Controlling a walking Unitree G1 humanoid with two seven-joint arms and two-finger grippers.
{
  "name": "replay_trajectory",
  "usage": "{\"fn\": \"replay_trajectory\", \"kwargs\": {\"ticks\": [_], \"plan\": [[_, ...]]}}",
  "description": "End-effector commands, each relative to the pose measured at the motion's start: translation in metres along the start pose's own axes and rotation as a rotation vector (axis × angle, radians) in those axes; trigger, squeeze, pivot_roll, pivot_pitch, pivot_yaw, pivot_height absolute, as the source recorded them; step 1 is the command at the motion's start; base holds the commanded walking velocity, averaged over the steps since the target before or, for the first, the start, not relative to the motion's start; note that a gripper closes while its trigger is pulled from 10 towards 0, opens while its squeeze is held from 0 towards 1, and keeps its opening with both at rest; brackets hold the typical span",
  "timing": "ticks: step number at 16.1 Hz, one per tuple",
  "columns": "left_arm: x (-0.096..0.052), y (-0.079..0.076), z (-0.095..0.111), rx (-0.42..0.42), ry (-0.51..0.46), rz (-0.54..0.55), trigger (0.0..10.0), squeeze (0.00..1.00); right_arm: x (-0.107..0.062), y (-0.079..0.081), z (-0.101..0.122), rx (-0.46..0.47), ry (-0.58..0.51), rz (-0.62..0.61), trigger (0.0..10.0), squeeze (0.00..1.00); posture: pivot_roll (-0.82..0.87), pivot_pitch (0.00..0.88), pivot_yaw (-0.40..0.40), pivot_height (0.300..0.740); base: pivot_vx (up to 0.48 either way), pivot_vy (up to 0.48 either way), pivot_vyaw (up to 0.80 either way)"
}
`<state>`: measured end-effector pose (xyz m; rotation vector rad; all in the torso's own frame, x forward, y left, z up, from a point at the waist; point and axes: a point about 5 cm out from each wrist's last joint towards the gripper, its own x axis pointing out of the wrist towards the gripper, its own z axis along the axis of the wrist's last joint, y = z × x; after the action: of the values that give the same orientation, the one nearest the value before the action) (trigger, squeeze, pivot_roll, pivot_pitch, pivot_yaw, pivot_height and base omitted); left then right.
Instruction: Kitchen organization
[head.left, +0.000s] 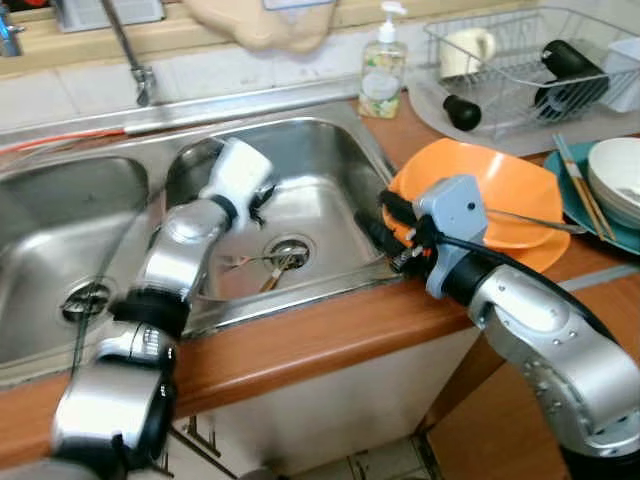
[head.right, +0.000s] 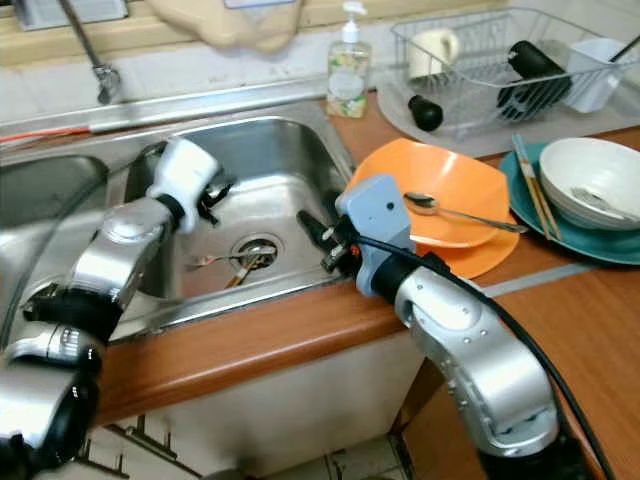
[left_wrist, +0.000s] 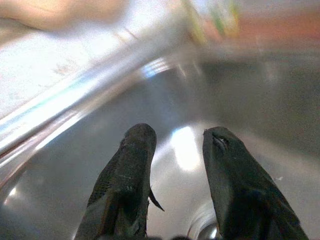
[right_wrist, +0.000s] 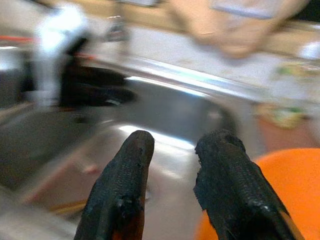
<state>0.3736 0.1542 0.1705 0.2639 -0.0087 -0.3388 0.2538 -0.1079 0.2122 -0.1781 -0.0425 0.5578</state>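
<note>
My left gripper (head.left: 262, 203) hovers over the right basin of the steel sink (head.left: 320, 150). Its fingers (left_wrist: 131, 150) are open and hold nothing. Some cutlery (head.right: 235, 262) lies around the drain, a little in front of that gripper. My right gripper (head.right: 315, 235) hovers at the sink's right rim, open and empty, beside the stacked orange plates (head.right: 460, 185). A spoon (head.right: 440, 208) rests on the top orange plate. In the right wrist view the open fingers (right_wrist: 125, 165) point across the basin toward the left gripper, with the orange plate (right_wrist: 280, 180) at one side.
A teal plate (head.right: 590, 240) with white bowls (head.right: 590, 175) and chopsticks (head.right: 530, 185) sits on the wooden counter at the right. Behind it stands a wire dish rack (head.right: 480, 70) with a mug and black items. A soap bottle (head.right: 348, 70) and faucet (head.left: 135, 60) stand at the back.
</note>
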Motion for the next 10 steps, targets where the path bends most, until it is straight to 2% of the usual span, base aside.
{"fn": "replay_trajectory", "kwargs": {"ticks": [1,3,4,5,7,9,10], "plan": [[-0.009,0.003,0.0,-0.097,-0.044,0.077,10.0,0.0,-0.001,-0.003,0.006,-0.016,-0.045,-0.089,10.0,0.0,-0.17,0.0,0.065,0.74,0.0,0.0,0.0],[-0.037,-0.002,0.003,-0.242,-0.117,0.186,10.0,0.0,0.0,-0.013,0.007,0.034,-0.078,-0.251,10.0,0.0,-0.16,0.0,0.052,0.74,0.0,0.0,0.0],[-0.05,-0.006,0.004,-0.255,-0.132,0.234,10.0,0.0,0.002,-0.017,0.008,0.047,-0.088,-0.29,10.0,0.0,-0.15,0.0,0.044,0.74,0.0,0.0,0.0],[-0.053,-0.008,0.004,-0.239,-0.133,0.234,10.0,0.0,0.003,-0.017,0.008,0.048,-0.089,-0.296,10.0,0.0,-0.15,0.0,0.044,0.74,0.0,0.0,0.0],[-0.067,-0.022,0.008,-0.201,-0.115,0.199,10.0,0.0,0.006,-0.018,0.007,0.019,-0.095,-0.307,10.0,0.0,-0.13,0.0,0.034,0.74,0.0,-0.48,0.0],[-0.071,-0.028,0.008,-0.177,-0.094,0.192,10.0,0.0,0.006,-0.018,0.006,0.018,-0.093,-0.326,10.0,0.0,-0.13,0.0,0.035,0.74,0.0,-0.48,0.8],[-0.072,-0.03,0.007,-0.194,-0.072,0.195,10.0,0.0,0.006,-0.018,0.005,0.036,-0.09,-0.34,10.0,0.0,-0.13,0.0,0.04,0.74,0.0,0.0,0.41]]}}
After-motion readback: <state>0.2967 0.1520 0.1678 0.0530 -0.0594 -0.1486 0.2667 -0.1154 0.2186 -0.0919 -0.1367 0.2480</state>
